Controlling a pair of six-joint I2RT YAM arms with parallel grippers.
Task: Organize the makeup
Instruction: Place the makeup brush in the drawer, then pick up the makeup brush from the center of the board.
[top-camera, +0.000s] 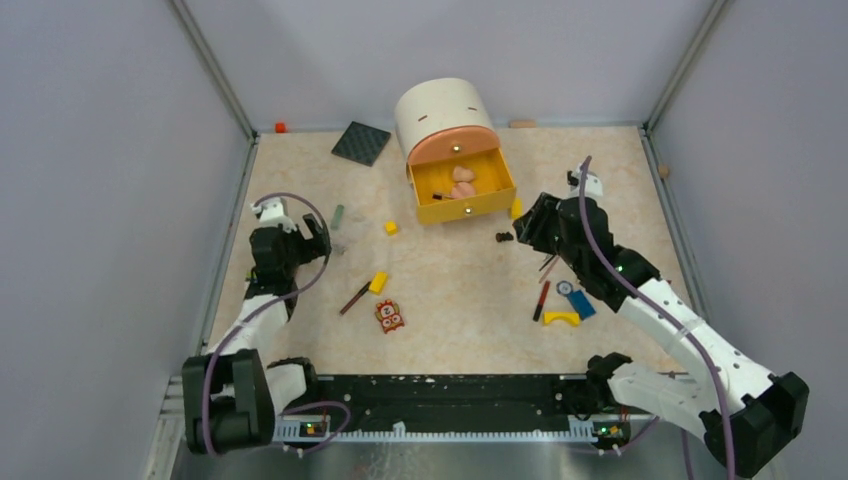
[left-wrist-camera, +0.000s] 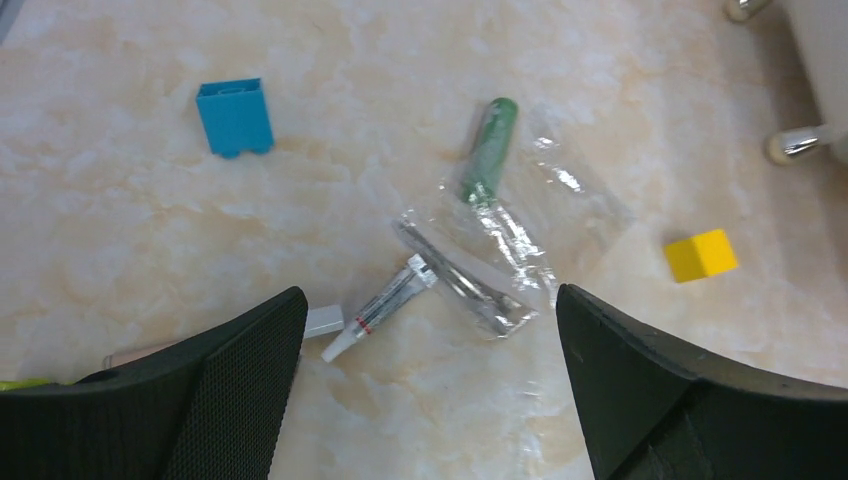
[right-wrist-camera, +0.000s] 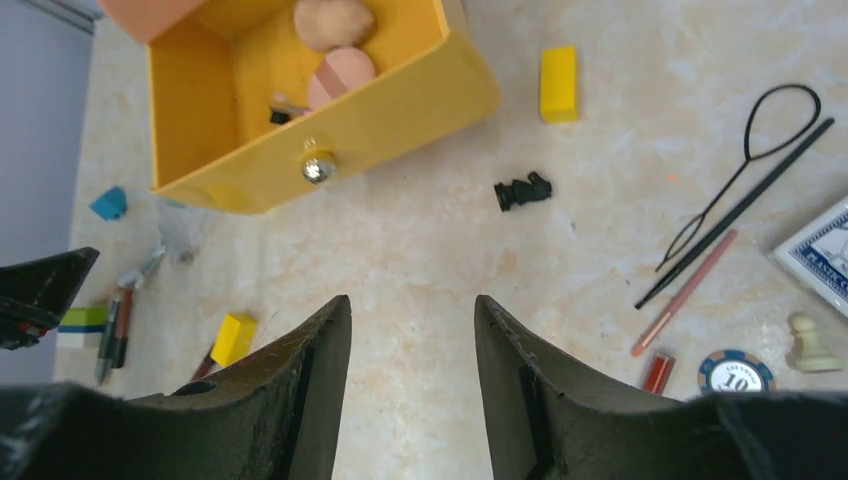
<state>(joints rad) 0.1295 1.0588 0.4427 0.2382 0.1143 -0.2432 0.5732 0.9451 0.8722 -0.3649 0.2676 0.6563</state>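
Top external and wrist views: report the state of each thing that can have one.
Yellow drawer: pulled open, items inside.
Left gripper: open, empty.
Right gripper: open, empty.
Green tube: lying flat.
Red pencil: lying flat.

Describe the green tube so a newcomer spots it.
From the open yellow drawer, look left to the left gripper. Ahead of it lies a short tube, one end on crumpled clear plastic. It is green; the neighbouring tube is silver-white.
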